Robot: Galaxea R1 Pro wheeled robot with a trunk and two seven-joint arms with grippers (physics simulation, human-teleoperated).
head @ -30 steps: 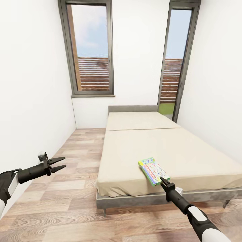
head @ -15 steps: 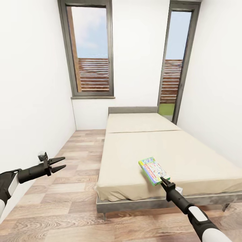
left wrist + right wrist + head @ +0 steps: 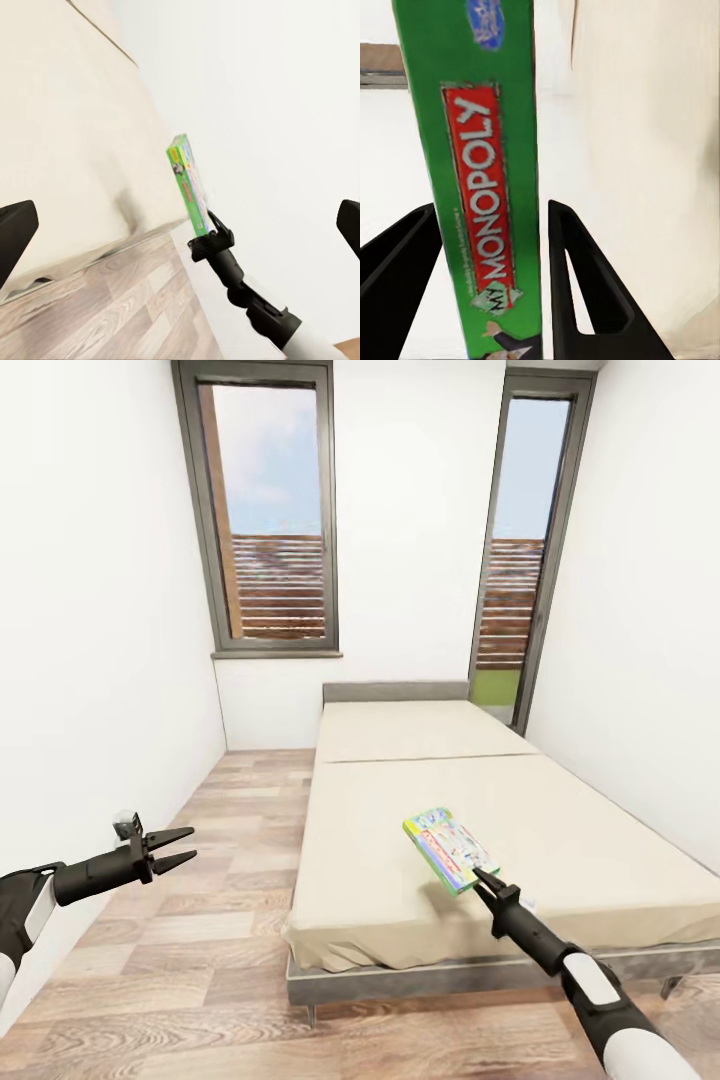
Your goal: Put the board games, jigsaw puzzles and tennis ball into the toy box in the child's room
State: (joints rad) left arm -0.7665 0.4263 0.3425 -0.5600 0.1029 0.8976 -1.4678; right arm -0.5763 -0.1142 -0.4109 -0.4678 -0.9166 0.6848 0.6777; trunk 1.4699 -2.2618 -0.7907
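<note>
We can't read the game box (image 3: 448, 849) cover in the head view, print too small. Right wrist view cuts its green edge (image 3: 472, 180) at both ends. Bed (image 3: 600, 840) runs off the head view's right edge.

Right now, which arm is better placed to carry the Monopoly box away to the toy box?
The right. Its gripper already pinches the green edge of the Monopoly box, lifted above the bed. The left gripper hangs open and empty over the floor.

Two tall dark-framed windows (image 3: 272, 510) at 12 o'clock show slatted wooden fencing (image 3: 280, 585); wood-plank floor (image 3: 200, 920) at 7 o'clock.
</note>
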